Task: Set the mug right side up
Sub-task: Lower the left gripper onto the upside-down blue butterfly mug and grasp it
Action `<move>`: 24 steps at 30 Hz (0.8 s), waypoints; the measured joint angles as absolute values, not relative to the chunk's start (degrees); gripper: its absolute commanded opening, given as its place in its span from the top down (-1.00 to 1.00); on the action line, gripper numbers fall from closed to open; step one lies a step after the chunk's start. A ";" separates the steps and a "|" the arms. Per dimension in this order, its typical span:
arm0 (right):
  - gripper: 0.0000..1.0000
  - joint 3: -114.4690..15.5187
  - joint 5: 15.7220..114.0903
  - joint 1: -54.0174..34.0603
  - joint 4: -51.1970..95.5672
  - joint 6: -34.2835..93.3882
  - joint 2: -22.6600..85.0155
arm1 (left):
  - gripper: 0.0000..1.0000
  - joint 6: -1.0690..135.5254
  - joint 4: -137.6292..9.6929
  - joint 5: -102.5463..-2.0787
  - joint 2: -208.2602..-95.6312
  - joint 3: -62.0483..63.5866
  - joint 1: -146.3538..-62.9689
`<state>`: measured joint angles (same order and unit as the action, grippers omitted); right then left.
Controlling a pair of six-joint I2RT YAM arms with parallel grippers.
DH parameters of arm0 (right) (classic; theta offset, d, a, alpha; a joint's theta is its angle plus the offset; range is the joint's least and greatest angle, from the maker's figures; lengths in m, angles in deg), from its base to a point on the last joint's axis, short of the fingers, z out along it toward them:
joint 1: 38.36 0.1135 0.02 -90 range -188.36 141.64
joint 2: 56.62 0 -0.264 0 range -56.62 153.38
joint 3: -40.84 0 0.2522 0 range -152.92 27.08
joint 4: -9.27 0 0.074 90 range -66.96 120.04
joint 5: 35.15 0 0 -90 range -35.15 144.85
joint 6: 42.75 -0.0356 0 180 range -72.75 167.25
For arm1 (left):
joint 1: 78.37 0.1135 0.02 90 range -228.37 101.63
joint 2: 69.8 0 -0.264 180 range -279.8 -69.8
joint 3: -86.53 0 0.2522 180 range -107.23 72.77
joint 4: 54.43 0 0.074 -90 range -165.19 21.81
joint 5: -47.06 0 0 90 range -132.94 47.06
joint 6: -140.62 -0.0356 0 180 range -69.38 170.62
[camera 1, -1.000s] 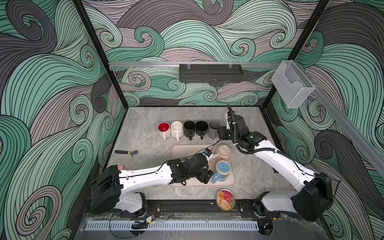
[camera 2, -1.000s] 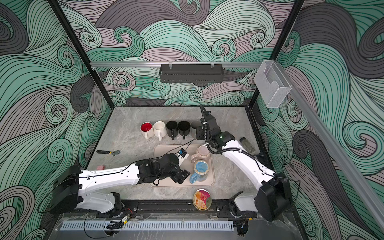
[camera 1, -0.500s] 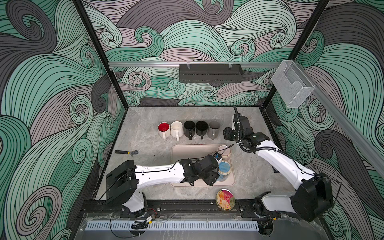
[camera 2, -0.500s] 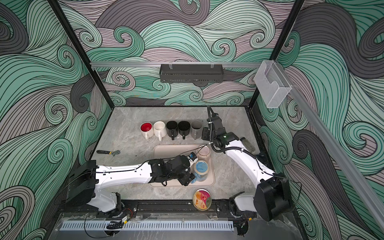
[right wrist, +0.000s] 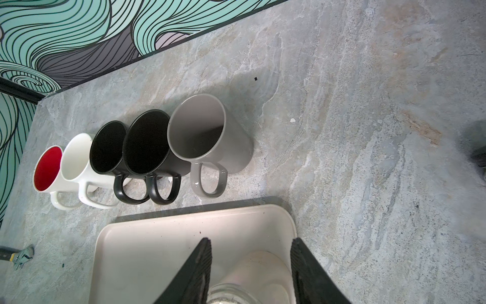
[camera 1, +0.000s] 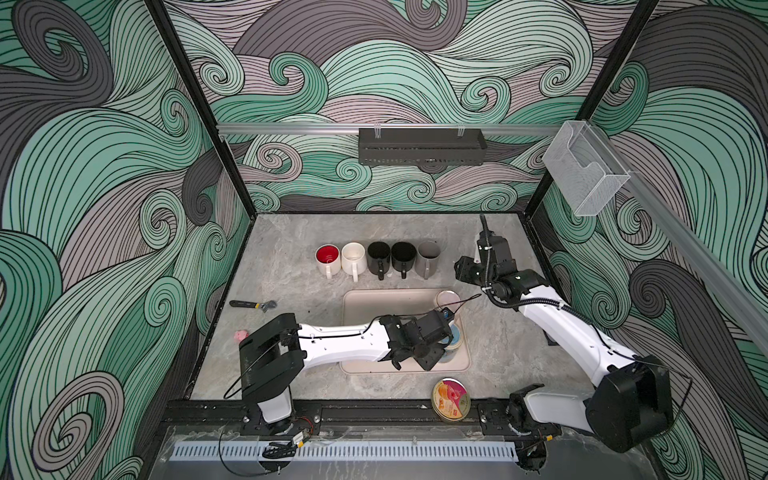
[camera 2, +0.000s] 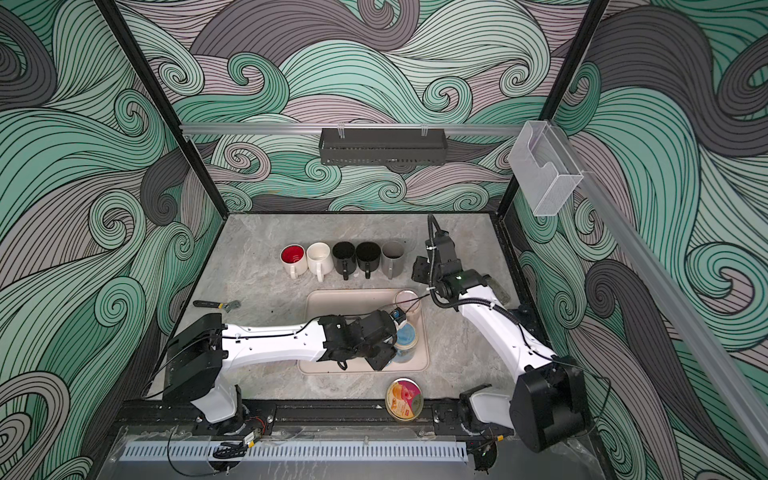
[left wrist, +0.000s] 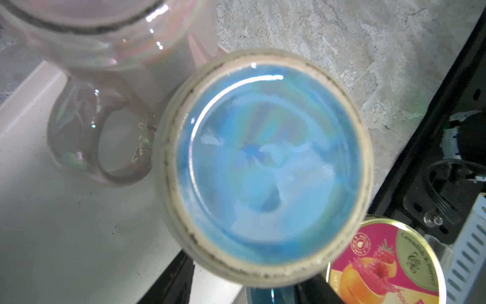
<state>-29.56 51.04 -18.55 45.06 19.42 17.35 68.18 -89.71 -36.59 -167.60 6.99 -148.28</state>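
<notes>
While the right gripper point(right wrist: 250, 244) hangs near the pink iridescent mug point(right wrist: 249, 276) with its fingers spread and nothing between them, the left gripper point(camera 1: 441, 345) sits at the blue mug point(left wrist: 263, 163). That mug stands upside down on the beige tray point(camera 1: 374, 303), glazed base up, just beside the pink one, which is also inverted. Dark fingers flank the blue mug in the left wrist view; whether they press it cannot be told. A row of five upright mugs point(camera 1: 378, 259) stands on the table point(camera 1: 291, 249) behind the tray, and a candy tin point(camera 1: 451, 400) lies near its front.

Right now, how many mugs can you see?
7. Five stand upright in a row behind the tray: red-lined, white, black, black, grey. Two sit upside down on the tray: pink and blue.
</notes>
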 measured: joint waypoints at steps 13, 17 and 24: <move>0.01 -27.01 52.39 -19.77 43.13 18.94 15.25 | 0.07 68.18 -91.11 -36.70 -169.90 5.29 -148.28; 0.00 -26.50 52.66 -20.01 42.67 18.72 15.08 | 0.16 68.18 -91.11 -36.72 -169.90 5.22 -148.28; 0.01 -26.00 53.49 -20.25 41.76 18.46 14.84 | 0.28 68.16 -91.11 -36.74 -170.49 4.98 -148.28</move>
